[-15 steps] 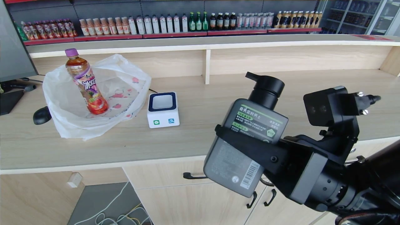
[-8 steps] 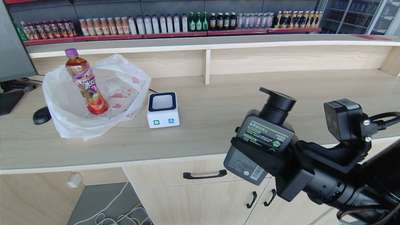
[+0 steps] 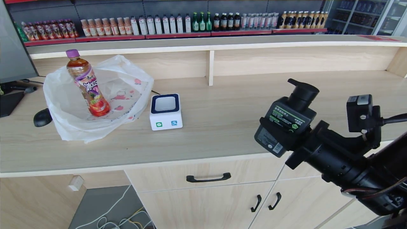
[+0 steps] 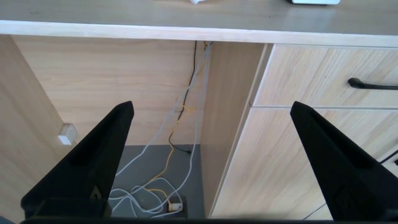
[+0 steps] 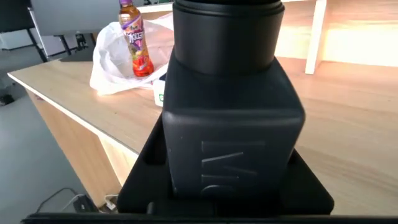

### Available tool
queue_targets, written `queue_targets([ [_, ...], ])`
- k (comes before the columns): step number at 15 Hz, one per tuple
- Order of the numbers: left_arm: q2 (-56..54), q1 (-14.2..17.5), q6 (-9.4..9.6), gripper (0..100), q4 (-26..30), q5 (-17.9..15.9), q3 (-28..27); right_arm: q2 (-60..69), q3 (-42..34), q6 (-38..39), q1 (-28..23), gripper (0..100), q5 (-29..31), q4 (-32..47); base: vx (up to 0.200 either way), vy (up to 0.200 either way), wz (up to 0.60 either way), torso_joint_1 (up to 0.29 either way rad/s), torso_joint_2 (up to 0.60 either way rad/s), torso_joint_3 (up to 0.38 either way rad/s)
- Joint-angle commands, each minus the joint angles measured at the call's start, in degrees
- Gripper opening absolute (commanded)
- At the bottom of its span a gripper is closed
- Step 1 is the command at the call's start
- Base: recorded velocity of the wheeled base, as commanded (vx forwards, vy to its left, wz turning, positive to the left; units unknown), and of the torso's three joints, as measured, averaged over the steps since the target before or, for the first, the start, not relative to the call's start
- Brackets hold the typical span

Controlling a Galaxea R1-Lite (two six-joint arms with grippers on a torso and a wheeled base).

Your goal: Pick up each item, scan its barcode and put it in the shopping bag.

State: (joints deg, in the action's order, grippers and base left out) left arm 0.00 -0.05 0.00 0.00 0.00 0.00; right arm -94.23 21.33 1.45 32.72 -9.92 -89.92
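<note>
My right gripper [image 3: 286, 135] is shut on a dark grey pump bottle [image 3: 284, 127] with a black pump head, held above the counter's front edge at the right. In the right wrist view the same pump bottle [image 5: 230, 130] sits upright between the jaws. A white scanner box [image 3: 166, 111] with a dark-rimmed window stands mid-counter. To its left a white shopping bag [image 3: 95, 98] lies open with a tea bottle [image 3: 86, 83] leaning in it. My left gripper [image 4: 211, 162] hangs open above counter level, facing the cabinet front.
A black mouse [image 3: 42, 117] and a monitor stand [image 3: 9, 95] sit at the counter's left end. A raised shelf with a divider [image 3: 210, 68] runs along the back. Cabinet drawers with black handles [image 3: 208, 178] lie below; cables [image 4: 168, 186] trail on the floor.
My right gripper has carried the pump bottle to the right and farther from the camera, so it looks smaller, and has turned it more upright. The bag, tea bottle and scanner have stayed put.
</note>
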Motion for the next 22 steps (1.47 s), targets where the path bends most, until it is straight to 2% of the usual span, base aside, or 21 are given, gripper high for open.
queue_targets([
  [1, 0.00, 0.05, -0.09, 100, 0.00, 0.00, 0.00, 1.07, 0.38, -1.10, -0.90, 0, 0.08, -0.08, 0.000, 0.000, 0.00, 0.000, 0.00, 0.000],
  [2, 0.00, 0.05, -0.09, 100, 0.00, 0.00, 0.00, 1.16, 1.08, -1.45, -0.90, 0, 0.17, -0.08, 0.000, 0.000, 0.00, 0.000, 0.00, 0.000],
  [13, 0.00, 0.05, -0.35, 100, 0.00, 0.00, 0.00, -1.04, 1.25, -3.56, -1.34, 0, 0.17, -0.08, 0.000, 0.200, 0.00, 0.003, 0.00, 0.001],
  [22, 0.00, -0.04, -0.18, 100, 0.00, 0.00, 0.00, -2.71, 5.82, -3.91, -1.25, 0, 0.08, -0.08, 0.000, 0.200, 0.00, 0.003, 0.00, 0.002],
])
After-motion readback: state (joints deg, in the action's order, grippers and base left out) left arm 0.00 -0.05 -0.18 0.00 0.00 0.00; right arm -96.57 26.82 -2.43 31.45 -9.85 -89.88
